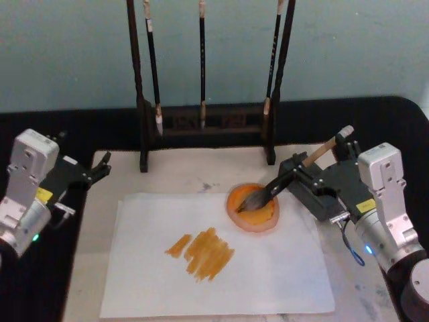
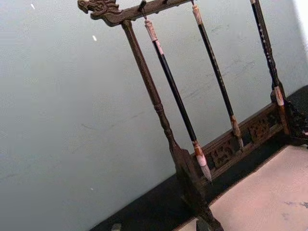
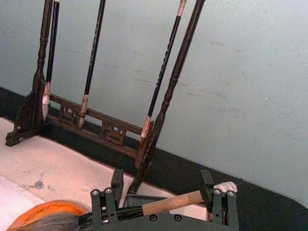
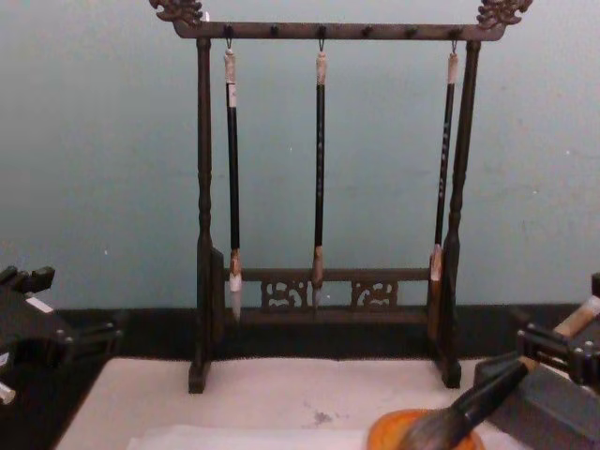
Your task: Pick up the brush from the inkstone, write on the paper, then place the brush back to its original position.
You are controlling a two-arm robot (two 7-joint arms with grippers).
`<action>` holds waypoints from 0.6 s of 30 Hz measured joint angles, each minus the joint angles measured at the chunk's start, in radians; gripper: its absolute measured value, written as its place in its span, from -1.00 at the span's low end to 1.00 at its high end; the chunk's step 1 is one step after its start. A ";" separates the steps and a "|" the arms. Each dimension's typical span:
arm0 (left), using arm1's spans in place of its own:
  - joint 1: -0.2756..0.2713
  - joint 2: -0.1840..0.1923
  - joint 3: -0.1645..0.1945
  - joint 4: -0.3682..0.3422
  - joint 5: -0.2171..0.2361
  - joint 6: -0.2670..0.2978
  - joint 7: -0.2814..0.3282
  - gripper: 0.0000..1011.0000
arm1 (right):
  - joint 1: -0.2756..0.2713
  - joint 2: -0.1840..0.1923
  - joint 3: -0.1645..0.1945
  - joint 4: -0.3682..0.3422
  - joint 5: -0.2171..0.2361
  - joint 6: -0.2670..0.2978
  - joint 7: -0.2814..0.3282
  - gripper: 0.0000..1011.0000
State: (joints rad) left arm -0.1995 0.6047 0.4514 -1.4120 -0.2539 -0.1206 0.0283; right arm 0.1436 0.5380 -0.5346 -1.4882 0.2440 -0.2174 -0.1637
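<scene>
Now: brush tuft on the inkstone

Right gripper [image 1: 303,169], right of centre, has its fingers open around the brush [image 1: 285,181], whose tuft rests in the orange inkstone [image 1: 253,208]. Orange strokes mark the paper [image 1: 268,268] at lower centre. Left gripper [image 1: 99,168] idles at the left edge, fingers apart.

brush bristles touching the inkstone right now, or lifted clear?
Touching. In the head view the brush tuft lies inside the orange inkstone with no gap, and the right gripper is around the handle.
</scene>
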 joint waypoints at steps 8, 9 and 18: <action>0.000 0.000 0.000 0.000 0.000 0.000 0.000 1.00 | 0.000 0.000 0.000 0.000 0.000 0.000 0.000 0.98; 0.000 0.000 0.000 0.000 0.000 0.000 0.000 1.00 | 0.000 0.000 0.000 0.000 0.000 0.000 0.000 0.98; 0.000 0.000 0.000 0.000 0.000 0.000 0.000 1.00 | 0.000 0.000 0.000 0.000 0.000 0.000 0.000 0.98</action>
State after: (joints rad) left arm -0.1995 0.6047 0.4514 -1.4120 -0.2539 -0.1206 0.0283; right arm 0.1436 0.5381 -0.5346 -1.4882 0.2440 -0.2174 -0.1637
